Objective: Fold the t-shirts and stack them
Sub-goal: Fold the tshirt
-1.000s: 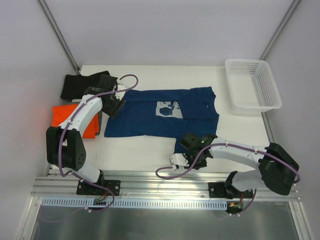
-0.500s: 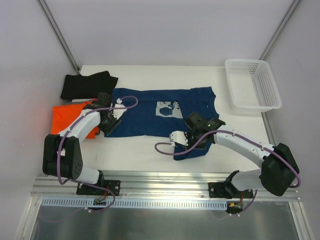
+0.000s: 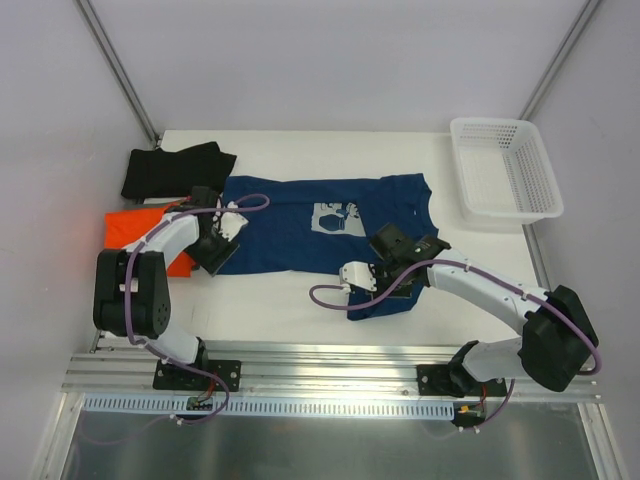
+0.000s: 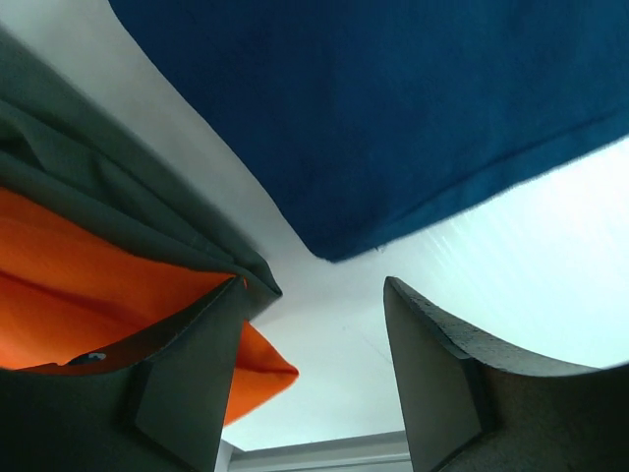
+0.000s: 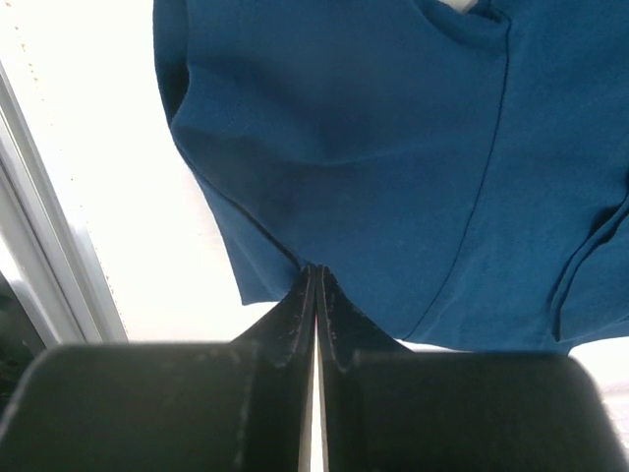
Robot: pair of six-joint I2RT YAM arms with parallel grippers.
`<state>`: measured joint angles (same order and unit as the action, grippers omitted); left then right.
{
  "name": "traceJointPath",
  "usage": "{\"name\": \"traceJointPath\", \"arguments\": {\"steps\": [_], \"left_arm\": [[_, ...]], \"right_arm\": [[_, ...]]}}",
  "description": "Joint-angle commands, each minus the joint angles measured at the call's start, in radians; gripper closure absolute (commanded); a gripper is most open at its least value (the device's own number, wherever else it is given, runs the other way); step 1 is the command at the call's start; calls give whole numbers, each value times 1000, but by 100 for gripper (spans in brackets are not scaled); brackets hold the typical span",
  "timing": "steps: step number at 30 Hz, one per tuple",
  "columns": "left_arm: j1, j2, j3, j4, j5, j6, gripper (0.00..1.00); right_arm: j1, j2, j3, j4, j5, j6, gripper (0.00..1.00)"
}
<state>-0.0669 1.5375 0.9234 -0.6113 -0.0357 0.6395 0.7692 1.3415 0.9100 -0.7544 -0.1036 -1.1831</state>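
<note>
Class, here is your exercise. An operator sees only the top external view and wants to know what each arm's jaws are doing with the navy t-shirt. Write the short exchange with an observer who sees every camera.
Operator: From above, the right wrist hides its jaws. Are they holding the navy t-shirt?
Observer: Yes. The right wrist view shows the right jaws shut, pinching the shirt's edge at their tips.
Operator: And the left jaws, by the shirt's near-left corner?
Observer: Open and gripping nothing. The left wrist view shows that corner lying on the table just ahead of the gap between them.
</note>
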Motion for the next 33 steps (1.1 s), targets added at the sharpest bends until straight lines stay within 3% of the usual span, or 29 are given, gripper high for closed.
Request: {"name": "traceJointPath", "arguments": {"steps": [1,8,24,28,32,33], "left_arm": [[16,55,95,-22,68,-52,41],[26,164,183,-80,131,-84,45],[38,99,101,-136,215,-187,49],[39,114,123,-146,229,-198,61],[39,121,143,-159,229,-198,100],[39,118,146,-163,229,-195,100]], "right_arm": [[-7,4,38,-23,4,-15,99],[-16,5,40,-28,10,-13,99],[-34,5,36,-13,-2,-16,99],[-38,-2,33,-13,2,-16,100],[-57,-15,32,-17,8,-6,99],[-64,-19,33,-19,8,-3,99]]}}
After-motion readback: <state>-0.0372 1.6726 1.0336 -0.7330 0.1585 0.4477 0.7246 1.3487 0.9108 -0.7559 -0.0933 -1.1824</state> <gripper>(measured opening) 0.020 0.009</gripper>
